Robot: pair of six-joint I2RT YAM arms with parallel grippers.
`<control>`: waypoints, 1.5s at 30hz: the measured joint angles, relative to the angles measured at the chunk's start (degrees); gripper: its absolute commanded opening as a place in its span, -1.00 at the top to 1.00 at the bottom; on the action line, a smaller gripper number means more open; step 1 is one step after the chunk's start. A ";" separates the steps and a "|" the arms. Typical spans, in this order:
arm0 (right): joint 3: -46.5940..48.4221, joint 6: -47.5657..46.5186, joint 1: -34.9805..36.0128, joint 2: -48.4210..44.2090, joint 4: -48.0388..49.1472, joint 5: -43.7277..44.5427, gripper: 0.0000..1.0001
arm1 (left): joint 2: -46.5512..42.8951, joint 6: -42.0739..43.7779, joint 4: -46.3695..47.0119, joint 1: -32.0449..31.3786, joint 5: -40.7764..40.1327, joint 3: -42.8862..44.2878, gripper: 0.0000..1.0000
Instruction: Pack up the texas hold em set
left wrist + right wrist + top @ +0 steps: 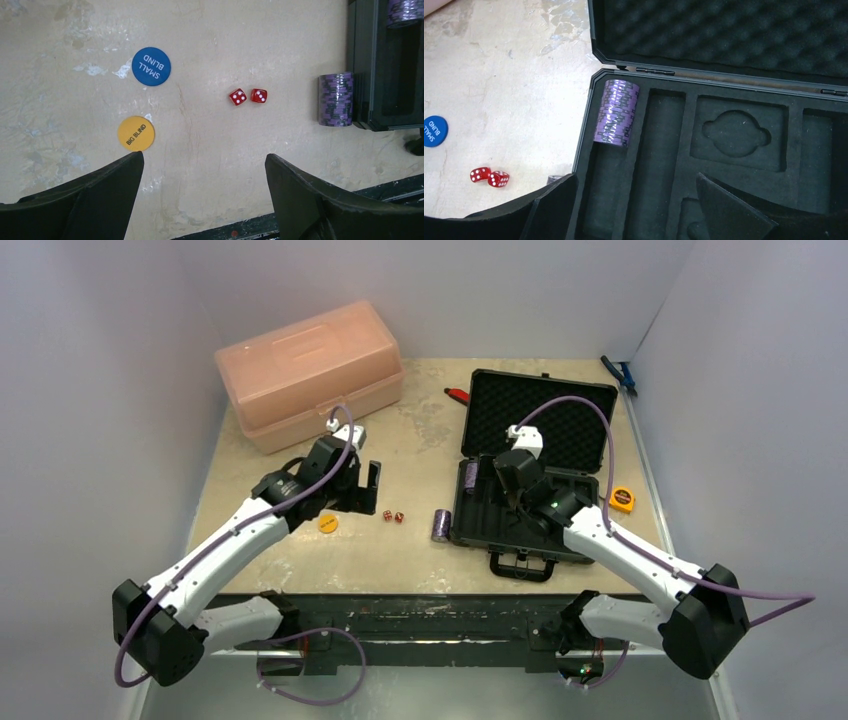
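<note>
— Nearest the lens, what do the fingers show?
— Left end effector (204, 160) hangs over the counter (210, 30), fingers wide apart, holding nothing. Right end effector (636, 180) is equally apart above the black briefcase (734, 45).
— And the set?
— Briefcase lies open, centre right of the overhead frame. One purple chip stack (616, 112) rests in its leftmost slot, at the upper end. The other purple chip stack (336, 99) lies on the counter just beside the case's outer wall. Orange disc (136, 133) sits lower left in the left wrist frame, with the red dice (238, 96) side by side near its centre.
</note>
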 measured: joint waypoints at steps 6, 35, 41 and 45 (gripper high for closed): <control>0.00 -0.48 0.00 0.02 0.00 -0.02 -0.83 | 4.11 -3.19 1.25 0.00 0.90 -1.22 -0.61; -0.87 -0.02 -0.02 -1.38 -1.38 -2.19 -0.84 | 28.63 -7.85 1.73 13.94 1.42 5.55 -0.68; -1.20 0.44 0.00 -1.92 -1.31 -3.54 -0.85 | 30.47 -8.87 3.02 16.26 3.74 5.55 -1.00; -1.81 0.70 0.00 -2.80 -1.33 -3.69 -0.85 | 32.17 -9.09 4.02 16.46 4.96 5.73 -0.91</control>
